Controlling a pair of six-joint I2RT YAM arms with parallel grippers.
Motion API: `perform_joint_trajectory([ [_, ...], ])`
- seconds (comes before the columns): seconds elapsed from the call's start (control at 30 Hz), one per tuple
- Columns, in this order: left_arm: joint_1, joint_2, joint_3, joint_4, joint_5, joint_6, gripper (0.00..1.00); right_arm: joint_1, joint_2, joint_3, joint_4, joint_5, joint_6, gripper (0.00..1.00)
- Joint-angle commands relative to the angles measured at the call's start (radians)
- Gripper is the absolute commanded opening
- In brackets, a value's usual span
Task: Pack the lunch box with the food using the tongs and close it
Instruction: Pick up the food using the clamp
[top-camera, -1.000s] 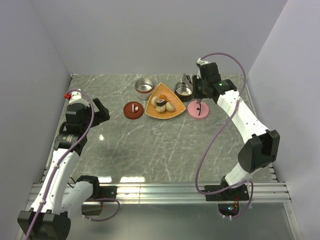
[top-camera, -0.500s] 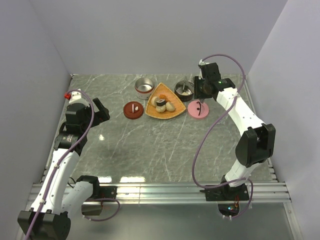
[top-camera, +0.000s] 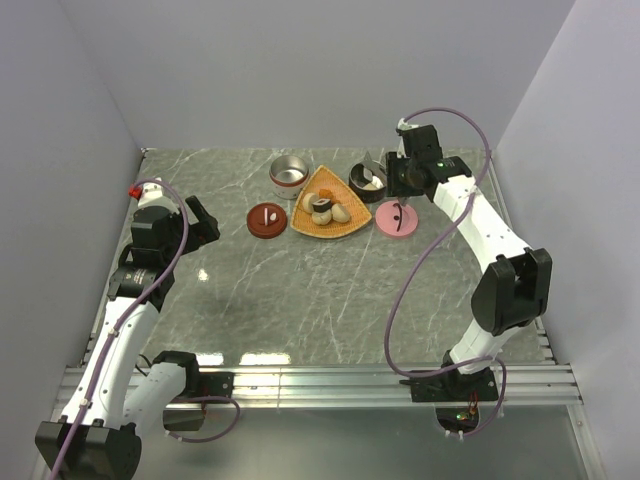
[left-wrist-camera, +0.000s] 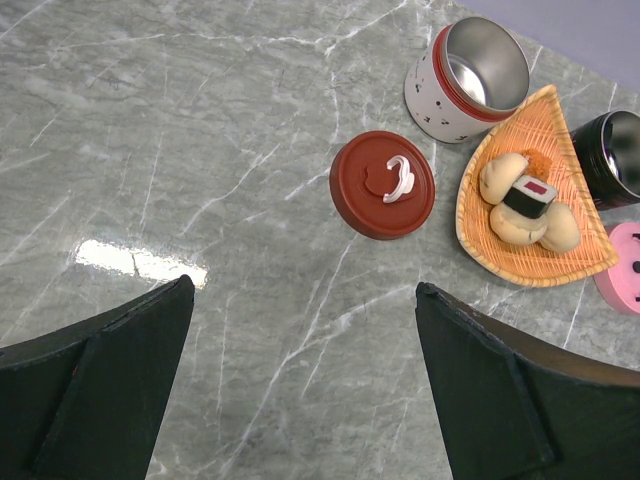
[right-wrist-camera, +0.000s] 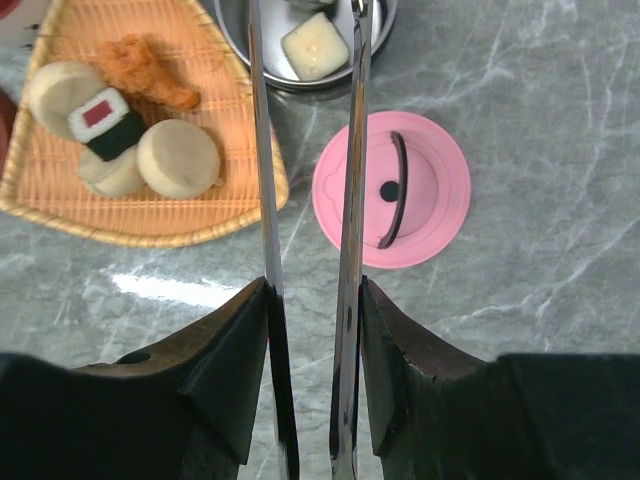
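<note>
My right gripper (right-wrist-camera: 313, 290) is part open, holding the tongs (right-wrist-camera: 350, 170), one silver arm against each finger. The tong arms stand apart, their tips over the black lunch box (right-wrist-camera: 375, 35), where a white food piece (right-wrist-camera: 313, 45) lies. In the top view the right gripper (top-camera: 395, 172) hovers just right of that lunch box (top-camera: 368, 180). More food sits on the orange woven tray (right-wrist-camera: 60, 205): a rice roll (right-wrist-camera: 100, 120), an orange piece (right-wrist-camera: 145, 70) and beige lumps (right-wrist-camera: 180, 158). My left gripper (left-wrist-camera: 305, 290) is open and holds nothing, over bare table at the left (top-camera: 200, 222).
A pink lid (top-camera: 397, 218) lies right of the tray, below the tongs. A red-brown lid (top-camera: 267, 219) lies left of the tray. A white steel cup with a red rim (top-camera: 288, 175) stands behind it. Grey walls close in the marble table on three sides.
The right gripper's jaws widened and the tong arms spread apart. The right arm shifted slightly near the black lunch box. The left arm has not moved.
</note>
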Motion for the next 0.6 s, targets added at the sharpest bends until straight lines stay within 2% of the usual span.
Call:
perform_joint_trajectory([
  [0.0,0.005,-0.007,0.002,0.029,0.002,0.006,0.99,-0.001,-0.089,0.024,0.026,-0.048,-0.003,0.47],
  [0.2,0.005,0.000,-0.005,0.037,0.011,-0.003,0.99,0.052,-0.173,-0.072,0.050,-0.108,0.019,0.47],
  [0.37,0.005,0.004,-0.005,0.040,0.021,-0.006,1.00,0.141,-0.207,-0.145,0.066,-0.131,0.031,0.47],
  [0.57,0.005,0.003,-0.007,0.036,0.017,-0.008,1.00,0.180,-0.220,-0.213,0.116,-0.203,0.033,0.48],
])
